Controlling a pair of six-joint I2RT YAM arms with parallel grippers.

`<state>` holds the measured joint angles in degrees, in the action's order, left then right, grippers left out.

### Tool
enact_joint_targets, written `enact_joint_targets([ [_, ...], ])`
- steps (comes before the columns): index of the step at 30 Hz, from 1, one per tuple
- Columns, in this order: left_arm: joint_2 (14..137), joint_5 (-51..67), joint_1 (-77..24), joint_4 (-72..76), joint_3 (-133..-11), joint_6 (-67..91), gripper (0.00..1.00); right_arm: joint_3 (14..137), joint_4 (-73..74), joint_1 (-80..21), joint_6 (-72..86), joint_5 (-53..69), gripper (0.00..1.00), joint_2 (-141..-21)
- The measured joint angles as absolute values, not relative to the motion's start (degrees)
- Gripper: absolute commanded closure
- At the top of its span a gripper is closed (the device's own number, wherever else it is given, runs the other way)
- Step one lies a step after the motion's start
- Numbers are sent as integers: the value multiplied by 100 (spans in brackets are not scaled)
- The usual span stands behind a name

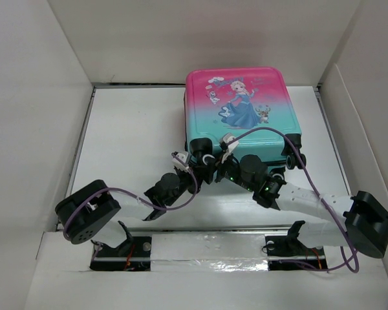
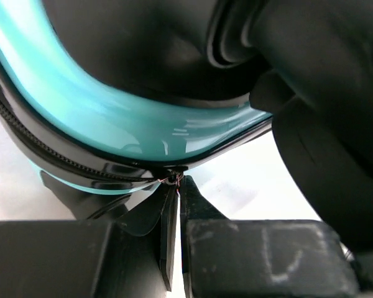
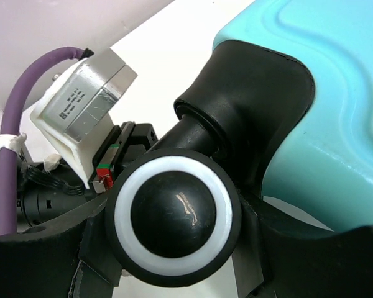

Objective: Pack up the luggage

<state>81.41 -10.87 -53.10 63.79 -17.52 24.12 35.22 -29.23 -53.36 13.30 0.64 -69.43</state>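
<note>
Two holds are seen on the closed luggage (image 1: 236, 106), laid flat near the far wall (image 1: 200, 39): its zipper pull (image 2: 171, 180) is pinched by the left gripper's (image 2: 174, 200) pressed fingers, while a wheel (image 3: 174, 214) is clasped by the right gripper (image 3: 174, 233), likely to brace it.

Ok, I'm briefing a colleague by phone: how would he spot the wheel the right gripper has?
Start at the pink-to-teal suitcase lying flat on the white table. At its near, teal end are black wheel mounts. The wheel meant is black with a white ring, and unlike the others sits clamped in the right gripper.
</note>
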Motion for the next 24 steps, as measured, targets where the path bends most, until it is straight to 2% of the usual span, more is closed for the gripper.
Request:
enact_joint_targets([
  [9, 8173, -1391, -5393, 6136, -1898, 2827, 100, 3520, -2954, -5345, 1326, -19, 100, -6947],
  [24, 6722, -2797, -5251, 3782, -1994, 3238, 100, 3332, -2847, -5437, 1264, -126, 100, -6622],
])
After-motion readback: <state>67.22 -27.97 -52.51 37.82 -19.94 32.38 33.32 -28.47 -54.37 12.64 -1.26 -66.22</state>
